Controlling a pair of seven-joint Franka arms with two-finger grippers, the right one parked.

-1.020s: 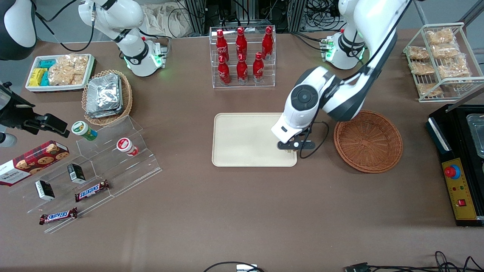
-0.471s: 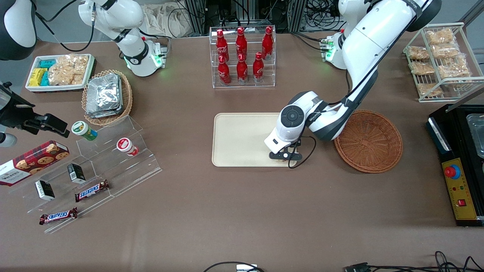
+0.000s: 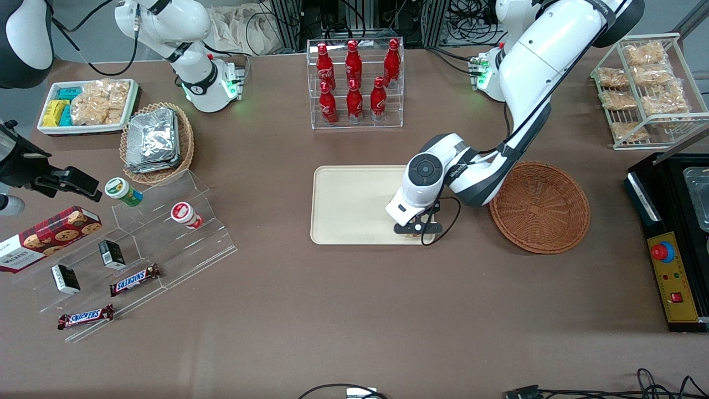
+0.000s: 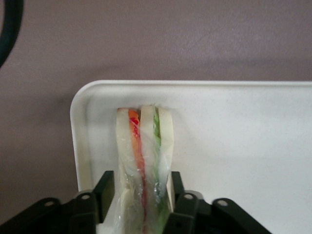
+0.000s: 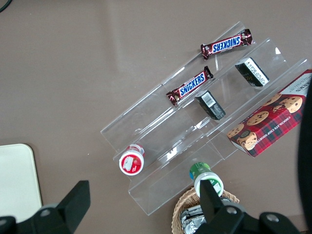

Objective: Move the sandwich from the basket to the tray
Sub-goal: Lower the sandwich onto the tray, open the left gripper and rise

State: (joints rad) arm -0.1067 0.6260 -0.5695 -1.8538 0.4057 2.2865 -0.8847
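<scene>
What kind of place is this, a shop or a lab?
Most likely a robotics lab staged as a snack counter: cola bottles in a clear rack, Snickers bars on steps, cables around. The gripper, over the tray, is letting go of a sandwich.

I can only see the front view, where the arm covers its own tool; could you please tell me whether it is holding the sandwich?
Observer: No, it is letting go of it. In the left wrist view the tool is opening around the sandwich, one finger at each bread face.
Operator: Thank you. Is the sandwich over the tray or past its edge?
Observer: Over the tray, just inside a rounded corner, the one nearer the front camera and the basket.
Operator: Has it been set down flat?
Observer: No. It stands on edge between the fingers, with the red and green filling layers facing the wrist camera. I cannot tell whether it touches the tray.
</scene>
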